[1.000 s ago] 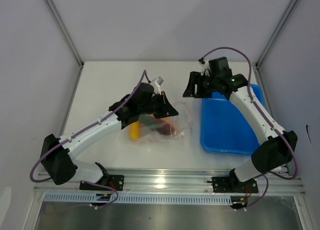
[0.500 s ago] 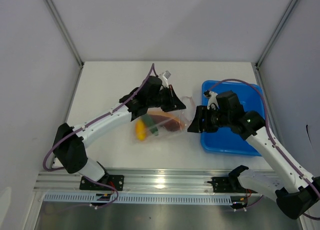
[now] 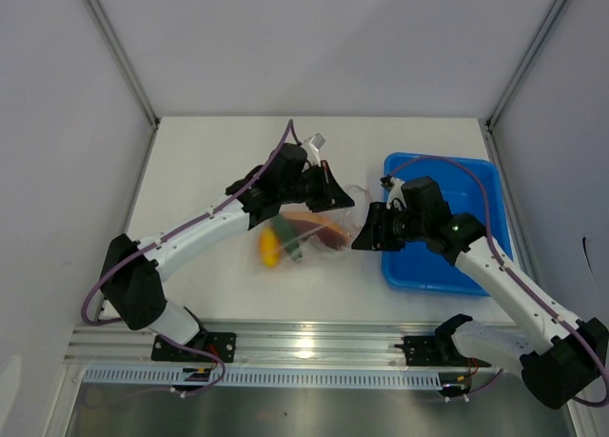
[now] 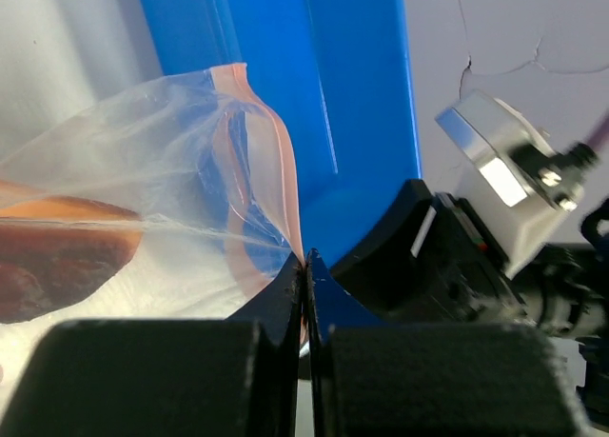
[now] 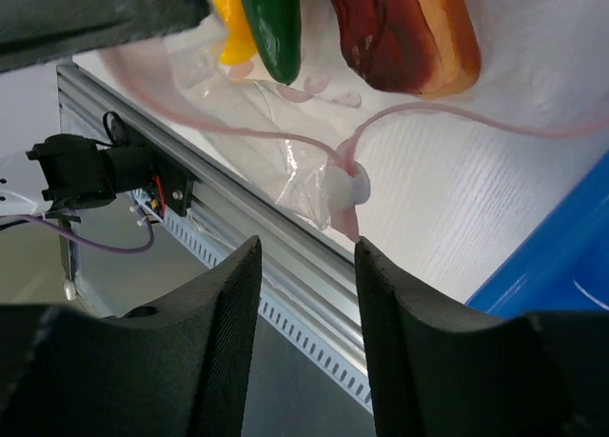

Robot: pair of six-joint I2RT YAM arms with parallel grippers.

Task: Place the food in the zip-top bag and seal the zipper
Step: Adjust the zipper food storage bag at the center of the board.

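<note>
The clear zip-top bag point(image 3: 322, 232) lies mid-table with the food inside: a yellow-orange piece point(image 3: 269, 248), the dark-green cucumber point(image 3: 288, 244) and the red-brown piece point(image 3: 320, 229). My left gripper point(image 3: 331, 195) is shut on the pink zipper strip point(image 4: 285, 185) at the bag's right edge and holds that edge raised. My right gripper point(image 3: 365, 233) is open and empty, just right of the bag. In the right wrist view its fingers point(image 5: 224, 347) sit apart, short of the white slider point(image 5: 345, 184) on the zipper. The cucumber point(image 5: 273, 23) and red-brown piece point(image 5: 400, 28) show through the plastic.
The blue tray point(image 3: 476, 185) stands at the right, under my right arm, its near-left corner close to the bag. It also shows in the left wrist view point(image 4: 314, 85). The aluminium rail point(image 3: 304, 347) runs along the table's near edge.
My right arm has swung from the tray's far side down to the bag's right edge. My left gripper has shifted right and farther back with the bag's edge in it.
</note>
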